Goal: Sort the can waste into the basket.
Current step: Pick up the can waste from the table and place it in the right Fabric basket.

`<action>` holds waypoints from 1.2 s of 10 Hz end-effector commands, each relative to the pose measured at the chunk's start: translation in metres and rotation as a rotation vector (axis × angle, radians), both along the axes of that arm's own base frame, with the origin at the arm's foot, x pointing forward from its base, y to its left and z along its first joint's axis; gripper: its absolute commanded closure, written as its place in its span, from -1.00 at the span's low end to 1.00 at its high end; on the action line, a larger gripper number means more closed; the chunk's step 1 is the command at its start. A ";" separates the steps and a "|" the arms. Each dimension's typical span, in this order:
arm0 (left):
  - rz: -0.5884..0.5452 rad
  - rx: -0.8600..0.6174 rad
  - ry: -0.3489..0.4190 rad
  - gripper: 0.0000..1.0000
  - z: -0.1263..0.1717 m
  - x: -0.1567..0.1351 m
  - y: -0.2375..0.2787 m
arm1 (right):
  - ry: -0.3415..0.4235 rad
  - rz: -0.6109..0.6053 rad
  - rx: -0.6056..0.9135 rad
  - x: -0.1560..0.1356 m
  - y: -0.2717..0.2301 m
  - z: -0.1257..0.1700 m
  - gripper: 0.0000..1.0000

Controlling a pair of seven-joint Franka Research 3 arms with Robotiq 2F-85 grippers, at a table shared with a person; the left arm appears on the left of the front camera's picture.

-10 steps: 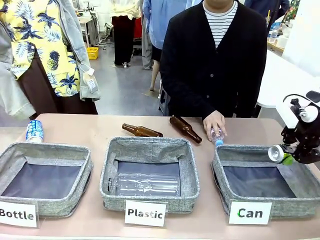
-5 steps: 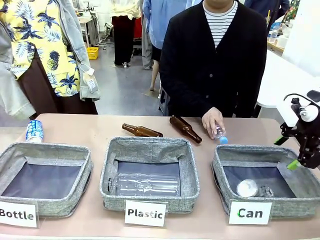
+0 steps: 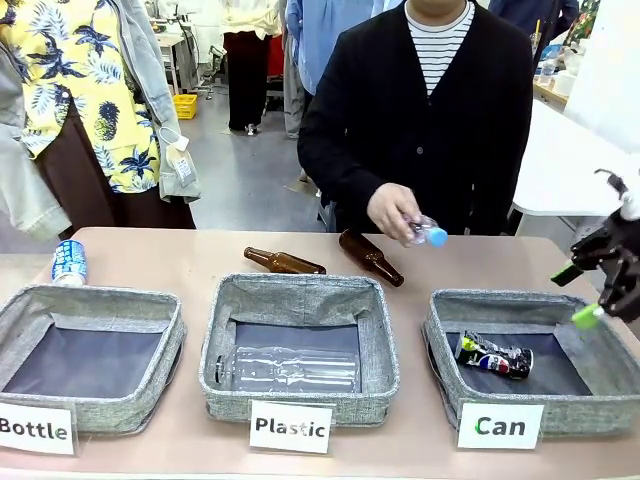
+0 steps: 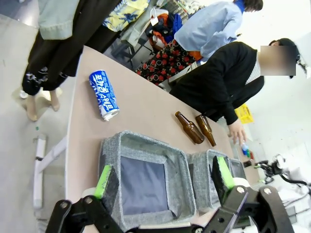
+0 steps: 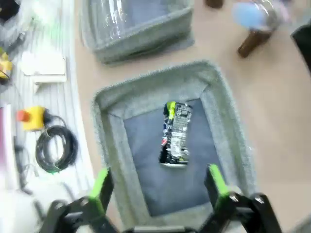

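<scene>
Black can (image 3: 494,357) had just dropped from right gripper (image 3: 577,294) and lay sideways inside Can basket (image 3: 441,345); fingers were spread, empty, over the basket's right rim. Left gripper (image 4: 164,177) was spread too; blue can (image 3: 69,262), far left of the basket, was unsorted.

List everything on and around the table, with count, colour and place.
black can: one, black with green marks, lying in the Can basket
blue can: one, blue and white, on the table behind the Bottle basket
brown bottles: two, lying behind the Plastic basket
clear bottles: two, one in the Plastic basket, one held
person's hand: one, holding a clear bottle
right gripper: open, above the Can basket
left gripper: open
</scene>
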State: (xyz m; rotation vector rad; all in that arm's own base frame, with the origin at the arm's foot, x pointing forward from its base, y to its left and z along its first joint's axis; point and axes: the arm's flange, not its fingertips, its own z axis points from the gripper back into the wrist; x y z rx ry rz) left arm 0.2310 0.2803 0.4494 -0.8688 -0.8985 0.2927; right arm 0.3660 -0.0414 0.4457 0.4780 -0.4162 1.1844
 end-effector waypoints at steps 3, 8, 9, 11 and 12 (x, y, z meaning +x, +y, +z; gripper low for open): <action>-0.002 0.002 -0.036 -1.00 -0.001 0.002 0.001 | 0.672 -0.744 0.858 0.038 -0.082 0.037 -1.00; -0.002 0.002 -0.036 -1.00 -0.001 0.002 0.001 | 0.861 -1.153 1.300 0.056 -0.133 0.005 -1.00; -0.002 0.002 -0.036 -1.00 -0.001 0.002 0.001 | 0.865 -1.171 1.253 0.061 -0.125 0.004 -1.00; -0.002 0.002 -0.036 -1.00 -0.001 0.002 0.001 | 0.847 -0.812 0.856 0.057 -0.154 -0.012 -1.00; -0.002 0.002 -0.036 -1.00 -0.001 0.002 0.001 | 0.847 -0.812 0.856 0.057 -0.154 -0.012 -1.00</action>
